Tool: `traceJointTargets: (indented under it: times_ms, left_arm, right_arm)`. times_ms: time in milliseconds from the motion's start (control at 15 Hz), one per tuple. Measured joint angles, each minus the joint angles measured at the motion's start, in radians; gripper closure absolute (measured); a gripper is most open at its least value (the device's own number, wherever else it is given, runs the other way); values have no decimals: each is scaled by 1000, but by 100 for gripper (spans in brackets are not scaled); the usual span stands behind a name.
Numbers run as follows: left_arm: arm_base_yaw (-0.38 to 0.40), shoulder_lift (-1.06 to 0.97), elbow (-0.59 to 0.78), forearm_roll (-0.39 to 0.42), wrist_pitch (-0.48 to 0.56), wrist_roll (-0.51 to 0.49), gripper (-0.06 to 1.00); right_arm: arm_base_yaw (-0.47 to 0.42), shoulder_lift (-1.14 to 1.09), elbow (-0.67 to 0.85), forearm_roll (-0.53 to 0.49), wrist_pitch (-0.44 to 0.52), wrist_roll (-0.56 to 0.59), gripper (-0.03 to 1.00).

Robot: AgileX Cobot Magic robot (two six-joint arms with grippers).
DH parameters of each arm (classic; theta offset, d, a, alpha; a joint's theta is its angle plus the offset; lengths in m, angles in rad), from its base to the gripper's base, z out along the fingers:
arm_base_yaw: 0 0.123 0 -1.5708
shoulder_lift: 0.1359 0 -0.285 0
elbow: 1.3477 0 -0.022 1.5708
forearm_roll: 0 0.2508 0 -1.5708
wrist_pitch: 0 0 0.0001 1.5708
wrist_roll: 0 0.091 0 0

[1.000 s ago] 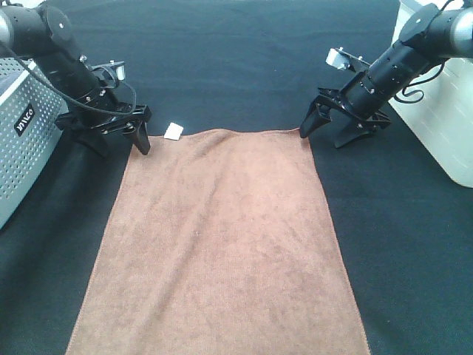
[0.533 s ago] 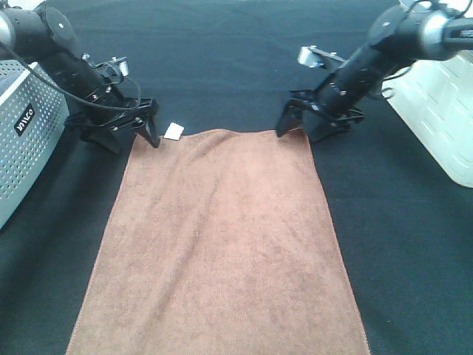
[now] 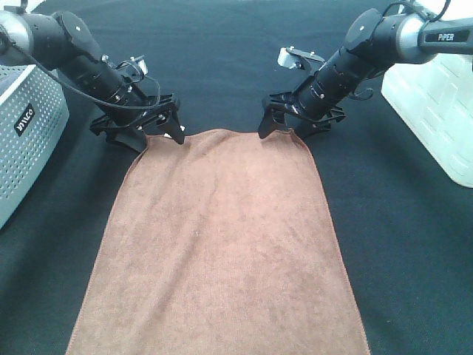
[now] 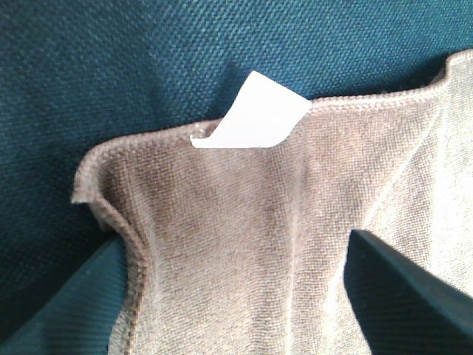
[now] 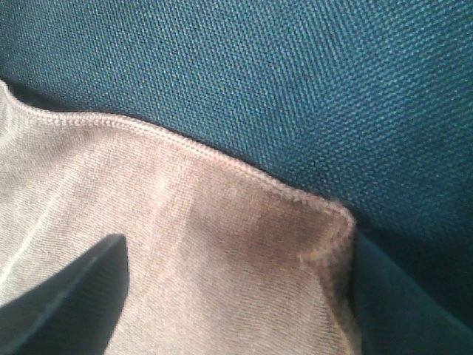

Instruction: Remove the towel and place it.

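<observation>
Straddles towel corner bearing white tag with left gripper, jaws spread wide; brackets opposite far corner with right gripper, jaws equally wide.

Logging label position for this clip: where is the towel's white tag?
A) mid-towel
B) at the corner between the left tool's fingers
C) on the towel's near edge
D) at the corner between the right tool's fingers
B: the left wrist view shows the white tag on the edge of the towel, at the corner the left tool straddles.
</observation>
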State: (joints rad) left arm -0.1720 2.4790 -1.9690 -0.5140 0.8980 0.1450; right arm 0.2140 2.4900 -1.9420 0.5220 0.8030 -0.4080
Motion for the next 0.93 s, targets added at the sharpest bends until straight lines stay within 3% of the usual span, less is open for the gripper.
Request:
traceJointTargets:
  times_ms: [267, 400, 533, 600, 667, 733, 933]
  left_arm:
    - [-3, 2, 0, 51, -4, 0, 30]
    - [-4, 2, 0, 85, -8, 0, 39]
    - [-4, 5, 0, 123, -13, 0, 56]
    - [-4, 7, 0, 136, -14, 0, 73]
    - [-4, 7, 0, 142, -14, 7, 86]
    - [-4, 7, 0, 144, -14, 18, 93]
    - [-4, 7, 0, 147, -14, 23, 94]
  right_arm:
    - [0, 1, 0, -28, -10, 0, 36]
    - [1, 1, 0, -55, -20, 0, 47]
    - [1, 5, 0, -76, -28, 0, 61]
    - [1, 9, 0, -78, -29, 0, 79]
    - [1, 11, 0, -83, -30, 0, 90]
    - [1, 11, 0, -93, -30, 0, 97]
    - [2, 11, 0, -104, -32, 1, 97]
